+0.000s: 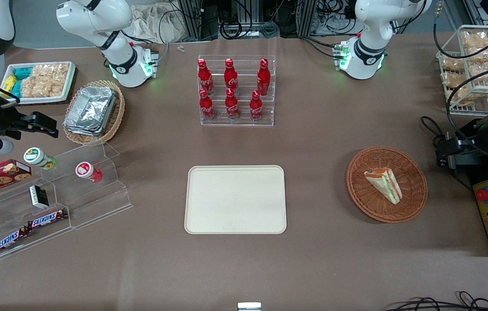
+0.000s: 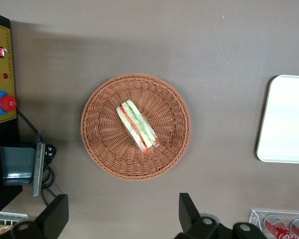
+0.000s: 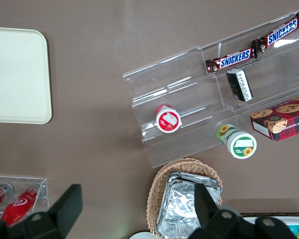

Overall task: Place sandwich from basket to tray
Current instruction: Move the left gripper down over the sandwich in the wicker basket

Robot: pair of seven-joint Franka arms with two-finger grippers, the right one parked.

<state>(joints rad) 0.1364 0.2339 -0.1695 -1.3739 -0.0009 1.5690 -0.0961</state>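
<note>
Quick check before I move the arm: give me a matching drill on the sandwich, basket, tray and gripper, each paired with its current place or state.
Things:
1. sandwich
2. basket
3. tray
4. gripper

States:
A. flat on the table, nothing on it
B. open, above the table beside the basket
C. lying in the basket
D. round wicker, toward the working arm's end of the table

Pairs: 1-C, 2-D, 3-A, 4-B
</note>
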